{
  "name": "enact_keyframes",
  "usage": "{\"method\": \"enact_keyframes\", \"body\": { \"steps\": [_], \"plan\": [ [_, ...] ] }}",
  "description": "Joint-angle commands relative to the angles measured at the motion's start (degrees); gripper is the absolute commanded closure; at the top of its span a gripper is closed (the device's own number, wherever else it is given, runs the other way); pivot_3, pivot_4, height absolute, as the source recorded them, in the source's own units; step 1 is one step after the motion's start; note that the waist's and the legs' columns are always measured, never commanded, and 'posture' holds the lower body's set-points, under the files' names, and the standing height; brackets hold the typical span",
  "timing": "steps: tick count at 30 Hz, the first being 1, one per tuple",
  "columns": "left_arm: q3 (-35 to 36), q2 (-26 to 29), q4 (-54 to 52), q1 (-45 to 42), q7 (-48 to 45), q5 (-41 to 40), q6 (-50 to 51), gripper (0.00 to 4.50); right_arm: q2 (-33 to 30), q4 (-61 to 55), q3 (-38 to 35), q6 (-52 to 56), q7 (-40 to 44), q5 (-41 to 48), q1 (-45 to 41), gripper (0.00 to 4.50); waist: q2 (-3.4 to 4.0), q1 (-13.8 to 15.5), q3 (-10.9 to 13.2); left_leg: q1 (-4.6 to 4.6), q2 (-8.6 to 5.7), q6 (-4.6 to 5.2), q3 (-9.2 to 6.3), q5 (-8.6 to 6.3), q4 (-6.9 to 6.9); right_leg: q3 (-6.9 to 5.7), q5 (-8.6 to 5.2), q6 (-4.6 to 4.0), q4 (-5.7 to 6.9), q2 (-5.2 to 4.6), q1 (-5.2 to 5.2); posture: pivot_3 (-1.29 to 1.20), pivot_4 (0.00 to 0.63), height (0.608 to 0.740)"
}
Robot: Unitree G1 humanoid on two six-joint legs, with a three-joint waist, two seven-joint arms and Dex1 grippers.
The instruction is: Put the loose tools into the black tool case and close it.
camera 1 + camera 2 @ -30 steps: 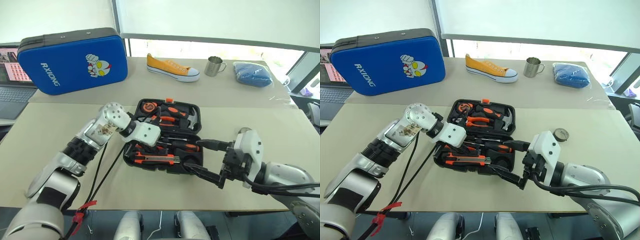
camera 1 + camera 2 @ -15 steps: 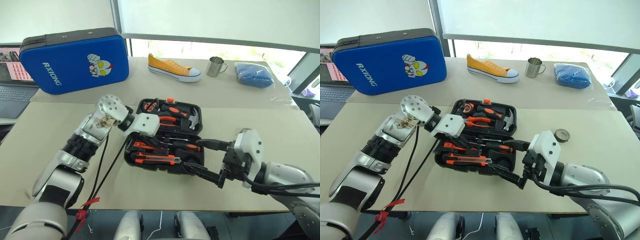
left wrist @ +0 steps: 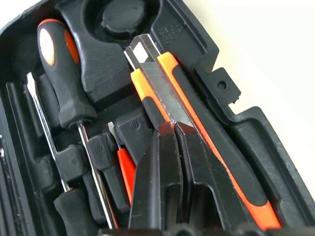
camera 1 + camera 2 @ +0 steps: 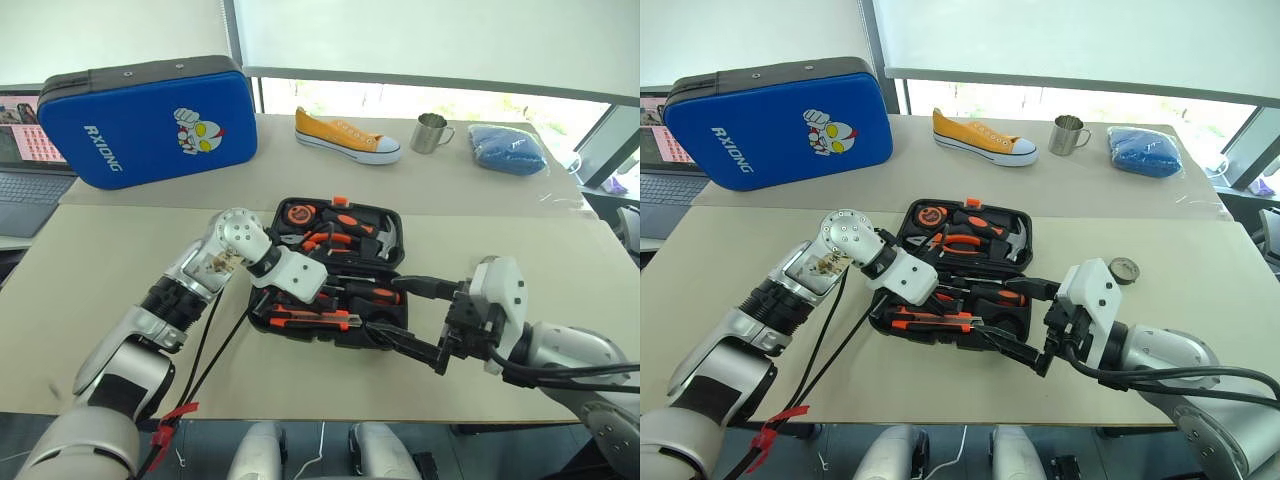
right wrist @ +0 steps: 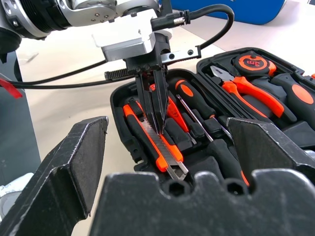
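Observation:
The black tool case (image 4: 262,325) lies open on the beige table. In its near half rest an orange-black utility knife (image 3: 197,103), an orange-and-black screwdriver (image 3: 59,64) and a slim orange tester pen (image 3: 127,169). My left gripper (image 3: 172,125) is shut, pointing down into the case, its tips on the knife's middle. My right gripper (image 4: 385,305) stands open at the case's front right corner, holding nothing. A small round tape roll (image 4: 1123,268) lies on the table right of the case, behind my right wrist.
Pliers (image 4: 335,238), a hammer (image 4: 383,240) and a tape measure (image 4: 297,212) fill the case's far half. On the far table are a blue RXIONG case (image 4: 150,120), a yellow shoe (image 4: 345,135), a metal mug (image 4: 430,130) and a blue bundle (image 4: 505,147). A laptop (image 4: 25,190) sits far left.
My left gripper rose a little over the case's left side, then came back down onto the utility knife. The right arm has kept still.

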Motion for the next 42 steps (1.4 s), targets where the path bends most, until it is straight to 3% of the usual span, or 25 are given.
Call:
{"method": "enact_keyframes", "body": {
  "steps": [1, 6, 9, 12, 15, 22, 35, 42],
  "plan": [
    [-3.3, 0.6, 3.3, 1.0, 1.6, 5.5, -7.7, 4.39, 0.2, -1.4, -1.0, 0.0, -0.8, 1.2, -0.3, 0.00, 0.00, 0.0, 0.0, 0.02, 0.00, 0.00, 0.00, 0.00, 0.00, 0.00, 0.00, 0.00, -0.01, 0.00, 0.03, 0.00, 0.150, 0.740],
    [-5.5, 0.5, 7.4, 0.7, 4.9, 10.2, -15.8, 4.39, 0.0, -1.4, -0.5, -0.3, -0.9, 0.3, 0.3, 0.00, 0.07, 0.2, -0.1, 0.18, -0.01, 0.00, 0.03, 0.00, 0.00, 0.00, 0.00, 0.00, -0.03, -0.01, 0.23, 0.00, 0.150, 0.740],
    [-4.8, 0.2, 7.3, 1.1, 5.0, 8.8, -14.6, 4.39, 0.0, -1.5, -0.3, -0.5, -0.9, -0.3, 0.9, 0.00, 0.06, 0.4, -0.2, 0.47, -0.01, 0.01, 0.09, 0.00, 0.00, 0.00, -0.01, 0.02, -0.08, -0.01, 0.59, 0.00, 0.150, 0.740],
    [-2.3, 0.5, 4.3, 1.5, 3.6, 4.4, -8.6, 4.39, -0.1, -1.6, -0.4, -0.7, -0.7, -0.6, 1.7, 0.00, 0.07, 0.3, -0.2, 0.80, 0.00, 0.01, 0.13, 0.00, -0.09, 0.00, -0.03, 0.04, -0.25, 0.00, 0.98, 0.00, 0.150, 0.740],
    [1.9, 2.0, -2.1, 1.6, -0.6, -3.5, 3.7, 4.39, -0.3, -1.3, -0.8, -1.0, 0.1, -1.0, 2.6, 0.00, 0.07, -0.1, -0.2, 0.81, 0.06, 0.00, 0.11, 0.00, -0.17, 0.00, -0.03, 0.05, -0.39, 0.05, 0.99, 0.00, 0.150, 0.740],
    [2.3, 6.6, -10.8, 1.3, -2.8, -11.1, 14.3, 4.39, -0.3, -0.5, -0.8, -1.8, 1.9, -2.3, 3.0, 0.00, 0.07, -0.1, -0.2, -0.08, 0.05, 0.02, -0.23, -0.01, -0.12, 0.00, 0.02, 0.02, -0.33, 0.08, 0.08, 0.00, 0.150, 0.740],
    [-1.8, 4.9, -6.1, 3.8, -1.2, -0.9, 2.8, 4.39, 0.0, -1.0, -1.4, -1.4, 3.0, -3.0, 3.6, 0.00, 0.07, 0.6, -0.2, -0.04, -0.01, 0.04, -0.08, -0.02, -0.12, 0.00, 0.03, 0.05, -0.41, 0.04, 0.17, 0.00, 0.150, 0.740],
    [-2.7, 3.6, -1.1, 4.1, 4.9, 6.0, -5.6, 4.39, 0.1, -1.8, -0.8, -0.3, 1.4, -1.9, 2.1, 0.00, 0.21, 1.4, -0.3, 0.19, -0.05, 0.04, 0.02, -0.02, -0.09, 0.01, 0.05, 0.09, -0.44, 0.02, 0.45, 0.00, 0.150, 0.740]
  ]
}}
